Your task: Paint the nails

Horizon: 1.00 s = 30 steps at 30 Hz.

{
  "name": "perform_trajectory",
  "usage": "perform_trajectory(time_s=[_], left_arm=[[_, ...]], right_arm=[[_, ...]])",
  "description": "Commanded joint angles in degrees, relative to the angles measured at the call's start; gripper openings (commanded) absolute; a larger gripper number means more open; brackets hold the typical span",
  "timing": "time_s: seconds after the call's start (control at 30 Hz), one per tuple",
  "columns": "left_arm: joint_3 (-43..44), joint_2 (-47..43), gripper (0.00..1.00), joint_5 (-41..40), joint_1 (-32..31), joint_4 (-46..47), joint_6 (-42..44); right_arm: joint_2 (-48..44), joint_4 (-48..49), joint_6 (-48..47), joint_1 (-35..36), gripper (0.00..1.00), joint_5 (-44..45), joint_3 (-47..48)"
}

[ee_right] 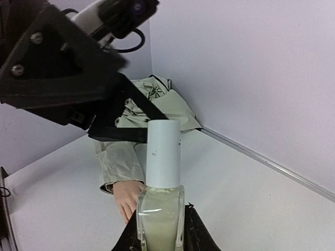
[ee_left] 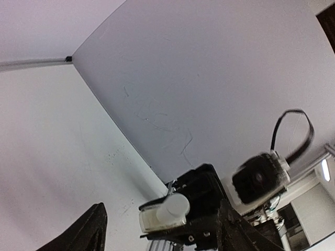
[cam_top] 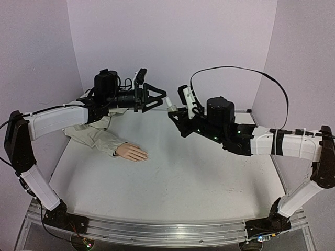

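Note:
The peach mannequin hand (cam_top: 132, 152) lies palm down on the white table, its beige sleeve (cam_top: 94, 135) running back left. Its nails (cam_top: 144, 156) are too small to make out. My right gripper (cam_top: 171, 111) is shut on a small glass polish bottle (ee_right: 159, 217) with a white cap (ee_right: 163, 151), held tilted above the table's back middle. My left gripper (cam_top: 163, 99) is open, level with the cap and just left of it. Its dark fingers (ee_left: 86, 232) frame the cap (ee_left: 171, 209) in the left wrist view. The hand also shows behind the bottle (ee_right: 125, 196).
White walls close in the table (cam_top: 209, 178) at the back and both sides. A black cable (cam_top: 246, 70) loops above the right arm. The left gripper's black frame (ee_right: 68, 78) fills the upper left of the right wrist view.

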Motion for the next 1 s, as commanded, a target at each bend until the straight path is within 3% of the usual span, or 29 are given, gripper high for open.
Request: perform_trajectory(time_s=[0.0,0.37,0.67,0.77,0.83,0.97], left_arm=[[3.7,1.5,0.67,-1.9,-0.1,0.5,-4.3],[3.5,1.1,0.30,-4.2,-2.0,0.4,-1.7],[4.4,1.2,0.00,-0.7,-3.7,0.3,3.7],[5.8,0.7,0.00,6.5,-4.5,0.3,10.7],[6.8,0.1,0.00,14.7,-5.3,0.3,16.9],[9.7,-1.6,0.00,30.3,-6.7,0.3,25.7]], right_arm=[[1.6,2.5,-5.4,3.0,0.00,11.7,4.5],[4.5,3.7,-7.1,5.6,0.00,12.7,6.8],[4.2,5.5,-4.1,5.5,0.00,7.2,7.6],[3.1,5.8,-2.7,3.8,0.00,-4.0,7.7],[2.0,6.4,0.9,1.1,0.00,-17.6,7.4],[1.9,17.5,11.3,-4.2,0.00,-57.1,5.7]])
